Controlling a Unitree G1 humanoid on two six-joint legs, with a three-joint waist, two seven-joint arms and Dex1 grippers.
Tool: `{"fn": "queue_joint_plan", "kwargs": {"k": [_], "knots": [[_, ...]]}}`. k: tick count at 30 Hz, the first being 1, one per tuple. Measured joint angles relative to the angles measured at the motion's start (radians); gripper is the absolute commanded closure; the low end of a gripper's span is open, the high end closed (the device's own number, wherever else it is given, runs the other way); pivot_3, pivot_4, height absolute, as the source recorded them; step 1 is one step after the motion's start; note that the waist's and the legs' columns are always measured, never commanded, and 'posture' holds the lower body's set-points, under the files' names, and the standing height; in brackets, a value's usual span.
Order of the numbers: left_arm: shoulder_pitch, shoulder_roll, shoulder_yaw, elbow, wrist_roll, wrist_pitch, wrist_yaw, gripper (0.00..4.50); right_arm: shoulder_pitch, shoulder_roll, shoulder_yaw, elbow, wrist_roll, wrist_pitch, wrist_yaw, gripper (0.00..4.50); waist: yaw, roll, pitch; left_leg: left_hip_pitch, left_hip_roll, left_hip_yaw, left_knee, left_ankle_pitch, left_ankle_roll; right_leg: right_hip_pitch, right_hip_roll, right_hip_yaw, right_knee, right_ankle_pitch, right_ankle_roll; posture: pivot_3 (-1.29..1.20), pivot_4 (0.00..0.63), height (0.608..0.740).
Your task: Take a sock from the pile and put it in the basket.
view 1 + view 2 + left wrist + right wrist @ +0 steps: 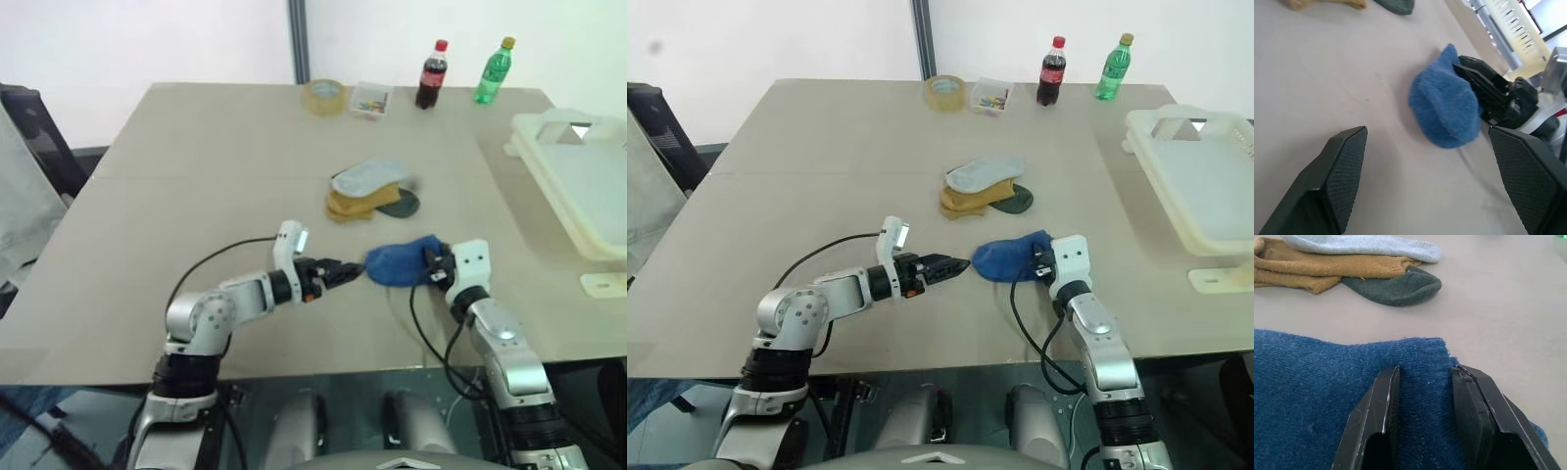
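Observation:
A royal blue sock (400,262) lies bunched on the table near the front edge, apart from the pile (370,191) of pale grey-blue, mustard and dark green socks behind it. My right gripper (436,264) is shut on the blue sock's right end, and a fold of blue fabric sits between its fingers (1383,406). Just left of the sock, my left gripper (351,269) is open; its fingertips (1349,147) stand wide apart and hold nothing. The cream-white basket (537,147) stands at the table's right edge.
Along the far edge are a tape roll (324,96), a small clear box (370,100), a cola bottle (431,76) and a green bottle (493,71). A dark chair (29,127) stands off the table's left side.

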Motion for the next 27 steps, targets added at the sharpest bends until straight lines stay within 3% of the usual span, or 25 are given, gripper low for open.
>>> {"fn": "queue_joint_plan", "kwargs": {"k": [3,14,27], "knots": [[-0.012,-0.109,0.101,0.063,-0.085,0.072,0.078,0.27,0.010,-0.005,0.005,-0.006,-0.019,-0.005,-0.001,2.78,0.003,-0.001,-0.001,0.000,0.000,-0.001,0.000,0.000,0.000,0.001,0.000,-0.001,0.000,0.000,0.000,0.00,0.150,0.740],[-0.140,-0.293,0.220,0.227,-0.159,0.246,0.279,0.27,0.018,-0.010,0.005,-0.007,-0.045,-0.005,-0.001,2.78,0.014,-0.004,-0.006,0.003,-0.001,-0.003,0.000,0.000,0.001,0.005,0.001,-0.002,-0.002,0.000,0.000,0.00,0.150,0.740],[-0.237,-0.378,0.320,0.307,-0.159,0.376,0.417,0.27,0.038,-0.010,0.006,-0.028,-0.072,-0.003,-0.002,2.78,0.021,-0.004,-0.008,0.002,-0.001,-0.005,0.000,0.000,0.000,0.005,0.000,-0.004,-0.003,0.000,0.000,0.00,0.150,0.740]]}}
